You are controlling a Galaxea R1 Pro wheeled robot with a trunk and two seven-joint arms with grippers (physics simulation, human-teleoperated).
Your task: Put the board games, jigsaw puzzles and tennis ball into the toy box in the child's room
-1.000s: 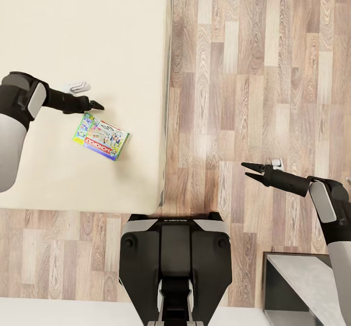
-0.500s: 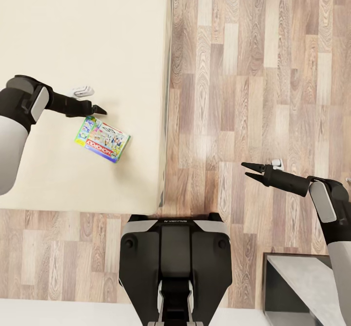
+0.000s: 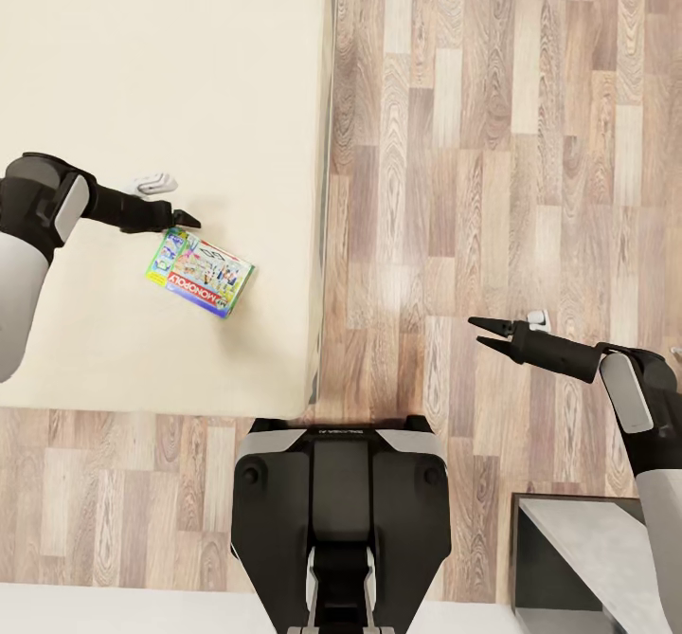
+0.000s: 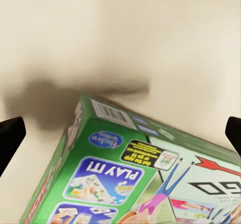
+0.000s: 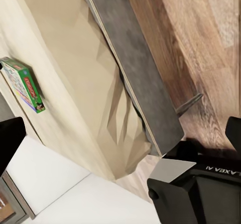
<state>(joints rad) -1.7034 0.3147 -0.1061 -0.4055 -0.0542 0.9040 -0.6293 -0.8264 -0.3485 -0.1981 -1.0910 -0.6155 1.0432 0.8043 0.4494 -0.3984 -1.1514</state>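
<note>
1. The left claw (image 3: pixel 189 220) sits at the left of the head view, over the bed (image 3: pixel 170 65), with its tips right at the upper corner of the game (image 3: pixel 199 272). In the left wrist view its two dark fingers (image 4: pixel 11 136) stand wide apart at the frame's edges, so it is released and grasps nothing, with the game's (image 4: pixel 135 174) green cover between and below them.
2. The game (a Monopoly box by its cover) lies flat and slightly skewed on the bed, near the mattress's right edge, in the left-centre of the head view. It also shows small at the left edge of the right wrist view (image 5: pixel 22 86).
3. The right claw (image 3: pixel 485 333) hangs over the floor (image 3: pixel 493 141) at the right of the head view, jaws parted and empty, well apart from the bed.
4. Progress, judged from this: the box is not yet gripped, let alone carried. Only one game is on the visible part of the bed, so I cannot tell how the other toys stand.
5. Left to do here: close on the game, lift it, and take it away.
</note>
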